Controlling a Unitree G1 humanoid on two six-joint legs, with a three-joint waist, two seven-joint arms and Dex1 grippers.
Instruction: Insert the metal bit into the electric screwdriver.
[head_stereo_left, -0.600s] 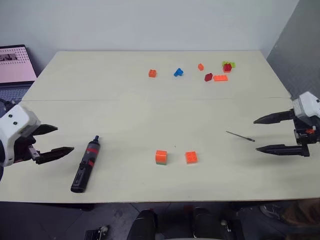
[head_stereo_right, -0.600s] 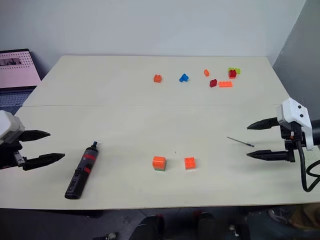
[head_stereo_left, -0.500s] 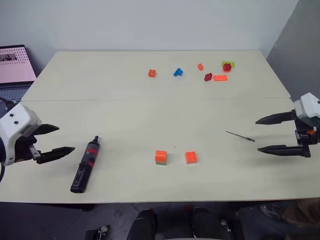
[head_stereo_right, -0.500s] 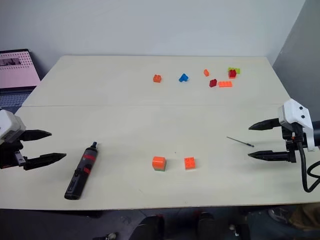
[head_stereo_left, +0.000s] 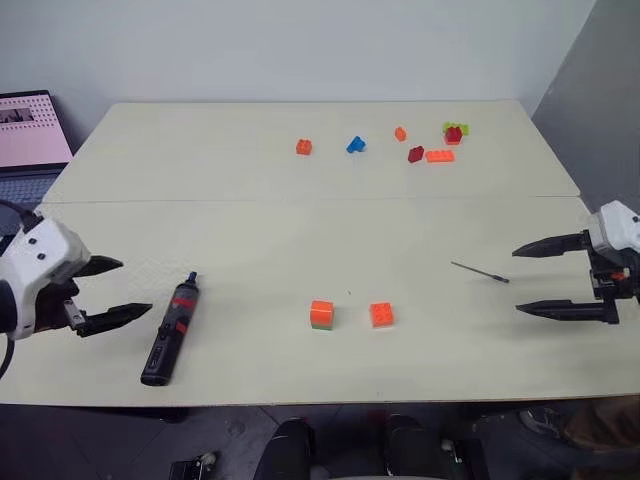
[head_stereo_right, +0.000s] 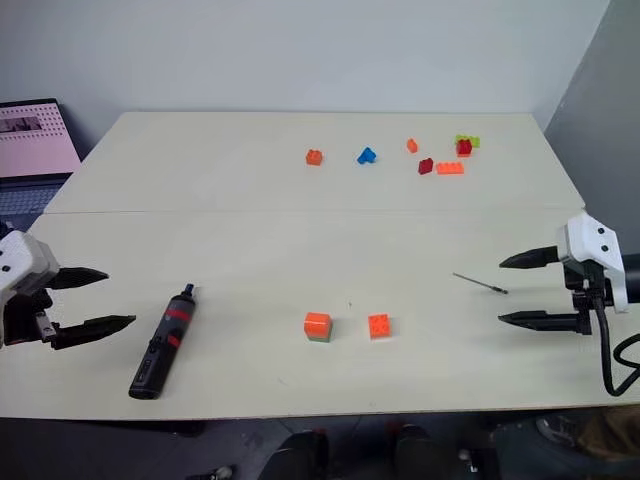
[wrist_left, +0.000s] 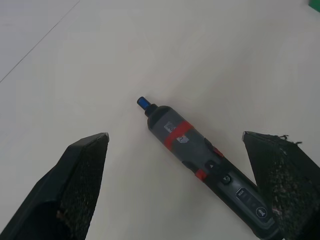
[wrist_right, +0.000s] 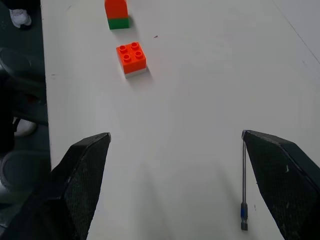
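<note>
Both tools have barely moved at the sides of the bench (head_stereo_left: 250, 130). The left tool (head_stereo_left: 113, 290) is wide open and empty beside the electric screwdriver (head_stereo_left: 172, 328). The right tool (head_stereo_left: 535, 279) is wide open too, near the metal bit (head_stereo_left: 480, 272). Nothing is picked up yet, so both things must still be grabbed.

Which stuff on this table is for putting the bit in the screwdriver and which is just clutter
For the job: electric screwdriver; metal bit.
Lying about: two orange bricks near the front; small coloured bricks at the back.
</note>
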